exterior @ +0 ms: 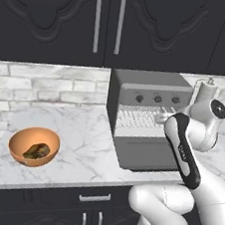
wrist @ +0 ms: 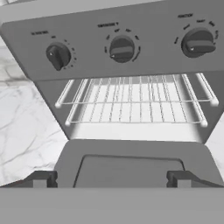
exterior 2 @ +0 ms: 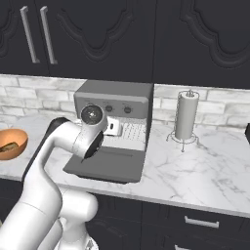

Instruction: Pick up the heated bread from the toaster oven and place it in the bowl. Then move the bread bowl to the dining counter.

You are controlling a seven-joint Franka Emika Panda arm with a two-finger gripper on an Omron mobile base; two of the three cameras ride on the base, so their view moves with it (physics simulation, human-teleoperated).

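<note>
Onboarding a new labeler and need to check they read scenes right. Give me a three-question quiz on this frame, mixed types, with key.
1. True or false: the toaster oven has its door shut.
2. What lies in the bowl?
3. What stands on the counter to the oven's right? A) kettle B) paper towel roll C) cutting board

Key:
1. False, the door hangs open.
2. A dark olive-brown bread piece.
3. B

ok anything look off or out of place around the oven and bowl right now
Yes: the toaster oven stands open with its wire rack bare, no bread on it. The bowl to its left already holds a dark olive-brown bread piece. Nothing spilled or damaged.
</note>
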